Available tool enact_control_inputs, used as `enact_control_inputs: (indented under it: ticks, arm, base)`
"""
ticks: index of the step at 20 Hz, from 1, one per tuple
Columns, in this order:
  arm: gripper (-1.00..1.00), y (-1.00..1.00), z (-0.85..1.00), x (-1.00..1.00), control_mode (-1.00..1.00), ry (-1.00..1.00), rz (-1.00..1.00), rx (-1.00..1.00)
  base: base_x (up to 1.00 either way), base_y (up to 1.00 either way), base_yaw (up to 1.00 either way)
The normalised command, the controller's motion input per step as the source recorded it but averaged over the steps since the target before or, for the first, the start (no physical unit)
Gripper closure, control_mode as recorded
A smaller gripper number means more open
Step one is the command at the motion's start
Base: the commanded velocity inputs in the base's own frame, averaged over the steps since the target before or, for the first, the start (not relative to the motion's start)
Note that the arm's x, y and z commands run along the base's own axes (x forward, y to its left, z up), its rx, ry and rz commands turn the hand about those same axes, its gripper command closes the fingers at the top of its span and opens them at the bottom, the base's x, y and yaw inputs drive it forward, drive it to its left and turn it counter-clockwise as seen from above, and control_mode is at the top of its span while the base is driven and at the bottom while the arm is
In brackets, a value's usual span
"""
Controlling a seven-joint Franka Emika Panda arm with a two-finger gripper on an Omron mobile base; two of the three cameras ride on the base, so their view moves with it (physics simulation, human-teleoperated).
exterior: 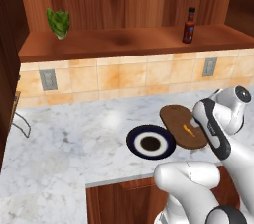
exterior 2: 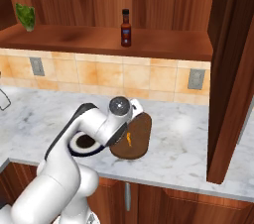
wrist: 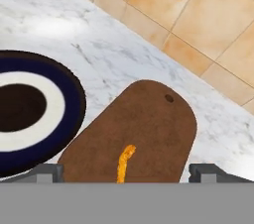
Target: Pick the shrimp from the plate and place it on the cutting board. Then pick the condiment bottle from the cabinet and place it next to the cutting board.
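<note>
The small orange shrimp (wrist: 124, 162) (exterior: 188, 130) (exterior 2: 129, 139) lies on the dark brown oval cutting board (wrist: 144, 124) (exterior: 174, 117) (exterior 2: 140, 130). Left of the board sits the round navy-rimmed plate (wrist: 74, 100) (exterior: 135, 136) (exterior 2: 74, 149), with nothing on it. My gripper (wrist: 126, 173) is open above the board, its fingertips (wrist: 47, 172) wide apart on either side of the shrimp and not touching it. The slim red condiment bottle (exterior: 188, 26) (exterior 2: 126, 28) stands upright on the open shelf of the wooden cabinet (exterior: 124, 42) (exterior 2: 163, 44).
A green leafy vegetable (exterior: 58, 23) (exterior 2: 26, 17) sits at the shelf's left end. The tiled backsplash (exterior: 124, 77) carries two outlets. A tall dark wooden panel (exterior 2: 230, 79) rises at the right of the marble counter (exterior: 64, 143).
</note>
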Motion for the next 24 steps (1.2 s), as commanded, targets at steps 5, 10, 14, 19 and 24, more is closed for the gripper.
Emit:
enact_control_inputs:
  ticks: [5,10,14,19,24]
  arm:
    - [-1.00,0.00,0.02,0.00,-1.00,-0.12,0.19,-0.04]
    - [-1.00,0.00,0.00,0.00,-1.00,-0.15,0.20,-0.04]
    - [-1.00,0.00,0.00,-0.06,-1.00,-0.14,0.13,-0.05]
    - [-1.00,0.00,0.00,-0.09,-1.00,-0.04,0.04,-0.03]
    - [-1.00,0.00,0.23,-0.08,-1.00,0.00,0.02,0.01]
  base:
    - [0.00,0.00,0.00]
    - [0.00,0.00,0.00]
    - [0.00,0.00,0.00]
    - [0.00,0.00,0.00]
    - [0.00,0.00,0.00]
